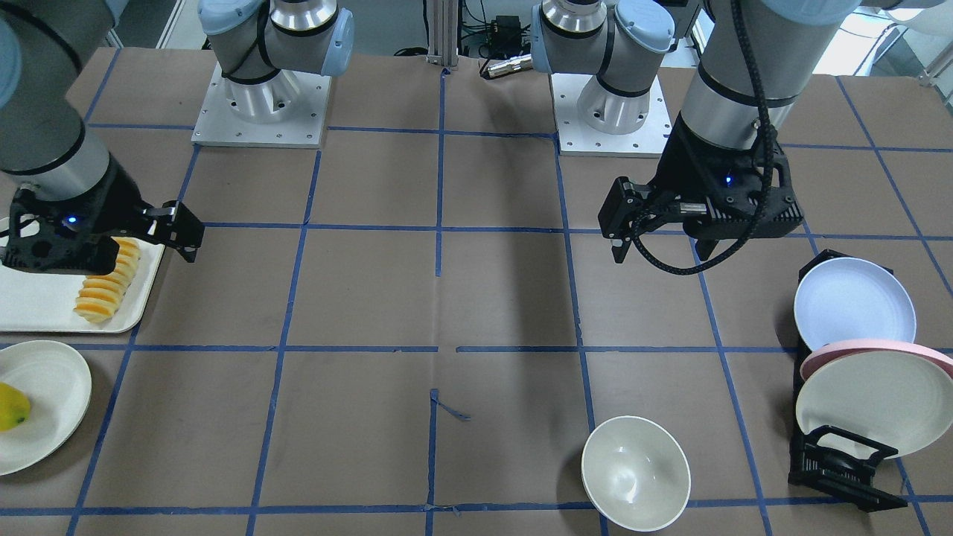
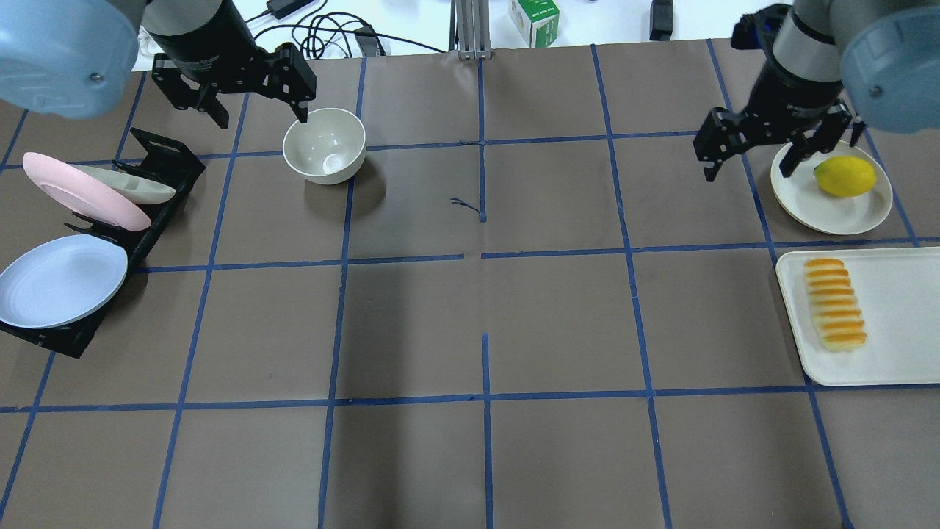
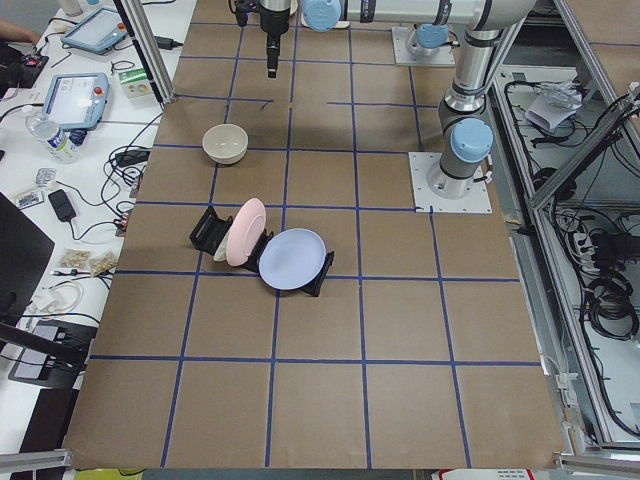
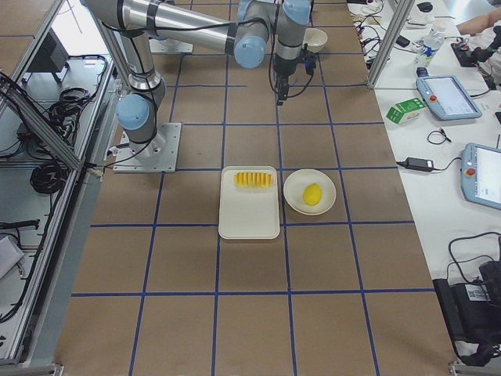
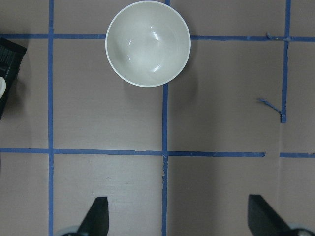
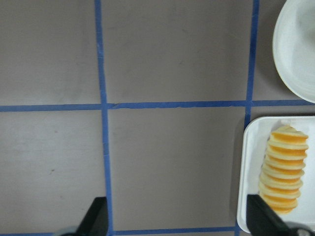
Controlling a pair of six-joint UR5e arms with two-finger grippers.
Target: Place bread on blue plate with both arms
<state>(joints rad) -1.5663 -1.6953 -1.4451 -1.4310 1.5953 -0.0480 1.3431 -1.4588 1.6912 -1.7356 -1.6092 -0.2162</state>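
The bread (image 2: 835,303) lies on a white tray (image 2: 903,323) at the table's right side; it also shows in the front view (image 1: 108,286) and the right wrist view (image 6: 284,169). The blue plate (image 2: 59,279) leans in a black rack (image 2: 165,158) at the far left, also seen in the front view (image 1: 854,304). My right gripper (image 2: 749,167) is open and empty, above the table beyond the tray, beside the lemon plate. My left gripper (image 2: 261,117) is open and empty, above the table next to the white bowl. Both wrist views show the jaws wide apart.
A white bowl (image 2: 324,145) stands near the left gripper. A pink plate (image 2: 81,189) and a cream plate (image 1: 871,402) also stand in the rack. A yellow lemon (image 2: 844,176) sits on a cream plate (image 2: 800,195) beyond the tray.
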